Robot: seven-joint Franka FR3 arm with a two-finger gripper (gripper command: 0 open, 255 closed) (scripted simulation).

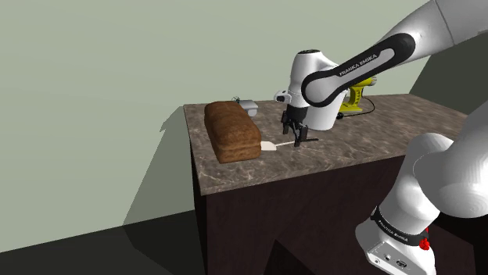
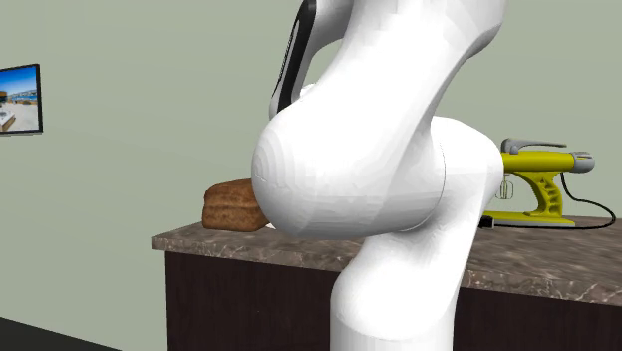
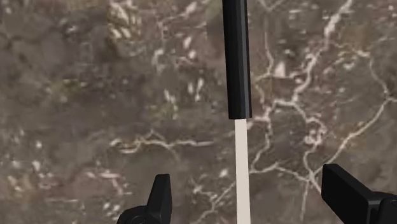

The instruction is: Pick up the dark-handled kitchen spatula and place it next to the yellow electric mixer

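Spatula [image 1: 270, 146] lies flat on the counter [image 1: 235, 176], mid-depth, just right of the loaf [image 1: 232, 131] in the shoulder view. Its pale blade points at the loaf and its dark handle runs right. Blade tip sits close to the loaf's side; I cannot tell if they touch.

Gripper [image 1: 296, 137] is down low over the spatula, where blade stem and handle meet. In the wrist view the fingers [image 3: 159, 200] stand wide apart. The spatula [image 3: 236, 63] runs between them and touches neither, so it is not held. The gripper [image 3: 248, 184] straddles the pale stem, with the black handle beyond it, and bare marbled top lies on both sides.

Mixer [image 1: 354, 97], yellow, stands far right near the counter's far edge, partly hidden behind the arm [image 1: 352, 66]. It is well apart from the spatula. A small grey item [image 1: 248, 104] sits at the far edge behind the loaf; I cannot tell what it is.

In the shoulder view, open top lies right of the spatula and toward the near edge. The left edge is close behind the loaf.

In the second exterior view the arm [image 2: 369, 170] blocks the middle. Loaf [image 2: 227, 206] is on the left, mixer [image 2: 538, 184] on the right with its cord trailing right, and counter [image 2: 538, 254] edge is in front. A picture [image 2: 20, 98] hangs on the wall far left.
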